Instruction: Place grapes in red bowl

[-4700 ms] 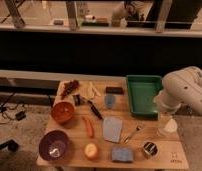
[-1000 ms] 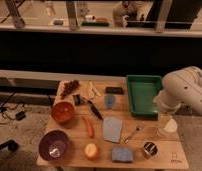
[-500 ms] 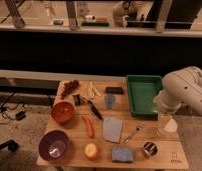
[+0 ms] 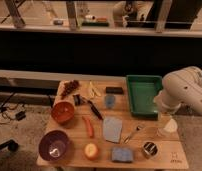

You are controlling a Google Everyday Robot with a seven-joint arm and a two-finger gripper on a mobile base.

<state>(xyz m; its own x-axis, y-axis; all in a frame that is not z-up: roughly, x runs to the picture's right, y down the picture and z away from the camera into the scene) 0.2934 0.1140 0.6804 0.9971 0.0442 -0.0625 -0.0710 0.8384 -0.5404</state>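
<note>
0 steps done: the grapes (image 4: 70,88) lie across the wooden table (image 4: 144,122), well apart from the gripper (image 4: 167,126), near the empty red bowl (image 4: 63,114). Gripper's state: cannot tell.

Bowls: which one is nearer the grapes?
The orange-red bowl, just in front of the grapes; the purple bowl sits farther forward. The gripper hangs at the table's right edge.

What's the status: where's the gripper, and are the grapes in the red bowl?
Gripper raised at right edge of table. Grapes on far-left corner, outside red bowl. Between gripper and grapes: green tray.
</note>
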